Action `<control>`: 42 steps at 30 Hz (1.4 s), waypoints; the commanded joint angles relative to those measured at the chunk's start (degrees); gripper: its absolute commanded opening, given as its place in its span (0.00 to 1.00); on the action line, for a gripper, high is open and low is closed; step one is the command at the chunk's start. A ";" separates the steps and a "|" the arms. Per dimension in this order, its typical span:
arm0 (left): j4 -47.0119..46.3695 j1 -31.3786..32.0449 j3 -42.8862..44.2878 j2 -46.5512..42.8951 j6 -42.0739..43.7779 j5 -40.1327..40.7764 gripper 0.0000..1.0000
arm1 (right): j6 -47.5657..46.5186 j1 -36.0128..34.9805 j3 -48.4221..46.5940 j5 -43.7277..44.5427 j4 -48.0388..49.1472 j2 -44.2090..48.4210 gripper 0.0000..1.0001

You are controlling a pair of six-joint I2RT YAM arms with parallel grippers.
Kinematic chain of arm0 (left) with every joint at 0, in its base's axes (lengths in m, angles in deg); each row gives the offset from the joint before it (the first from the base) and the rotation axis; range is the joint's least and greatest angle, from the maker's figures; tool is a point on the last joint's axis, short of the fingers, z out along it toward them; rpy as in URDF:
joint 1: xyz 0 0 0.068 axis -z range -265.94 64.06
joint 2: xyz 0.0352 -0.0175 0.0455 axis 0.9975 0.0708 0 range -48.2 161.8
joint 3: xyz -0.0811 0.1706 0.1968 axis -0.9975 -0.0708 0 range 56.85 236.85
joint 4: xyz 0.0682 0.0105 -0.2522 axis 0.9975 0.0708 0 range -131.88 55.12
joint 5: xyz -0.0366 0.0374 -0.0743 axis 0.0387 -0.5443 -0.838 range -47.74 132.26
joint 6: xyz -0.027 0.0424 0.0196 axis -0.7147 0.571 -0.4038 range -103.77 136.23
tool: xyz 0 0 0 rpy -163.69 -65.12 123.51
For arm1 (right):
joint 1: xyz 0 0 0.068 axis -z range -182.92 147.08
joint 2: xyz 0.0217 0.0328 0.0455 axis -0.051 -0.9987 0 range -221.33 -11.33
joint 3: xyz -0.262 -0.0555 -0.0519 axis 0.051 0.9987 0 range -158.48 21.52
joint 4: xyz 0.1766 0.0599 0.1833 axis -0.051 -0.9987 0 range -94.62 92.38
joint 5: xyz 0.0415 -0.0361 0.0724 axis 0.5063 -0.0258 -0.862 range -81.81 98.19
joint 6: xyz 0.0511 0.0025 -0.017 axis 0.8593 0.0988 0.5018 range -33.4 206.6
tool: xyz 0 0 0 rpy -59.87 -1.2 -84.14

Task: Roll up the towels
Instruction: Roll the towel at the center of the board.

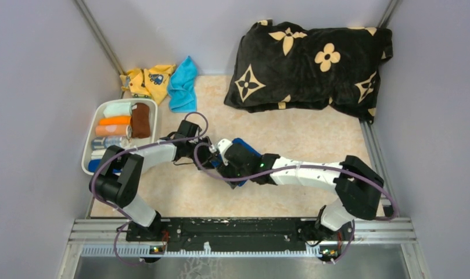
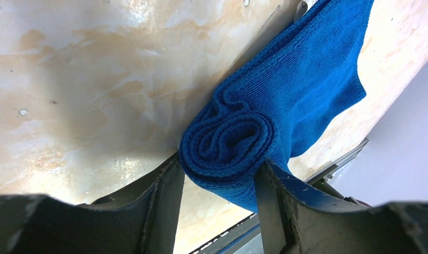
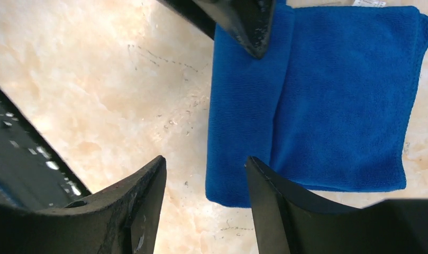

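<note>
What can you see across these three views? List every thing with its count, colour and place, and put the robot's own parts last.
dark blue towel: one, royal blue, middle of the table, one end rolled, the rest flat
light cyan towel: one, cyan, far left, beside the yellow cloth
brown towel: one, brown, rolled, in the tray
other rolled cloths: several, orange, peach, pale green among them, in the tray
tray: one, white, left edge of the table
yellow cloth: one, yellow with a blue print, far left corner
cushion: one, black with beige flowers, far right
table: one, beige, marbled
left tool: one, black, part open around the towel's rolled end
right tool: one, black, open over the towel's edge
</note>
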 commanded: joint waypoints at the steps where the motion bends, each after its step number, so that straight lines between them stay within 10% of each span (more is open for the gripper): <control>1: 1.89 0.54 -0.52 2.78 1.32 4.54 0.57 | -4.87 -4.72 -3.59 13.65 -1.31 -5.46 0.57; 14: 1.78 0.62 0.04 3.91 2.19 4.79 0.59 | -6.82 -6.41 -2.67 23.82 -3.71 -19.75 0.51; 19: 2.47 0.60 0.79 4.31 2.85 4.99 0.59 | -6.14 -5.76 -2.15 20.53 -5.55 -20.58 0.12; 29: 9.63 0.15 0.91 -8.32 4.20 11.54 0.69 | -1.35 4.60 -1.80 -25.59 0.68 -11.78 0.00; 42: 10.42 -0.68 -5.38 -20.35 1.71 9.62 0.74 | 16.54 22.64 2.35 -58.67 18.73 -26.40 0.00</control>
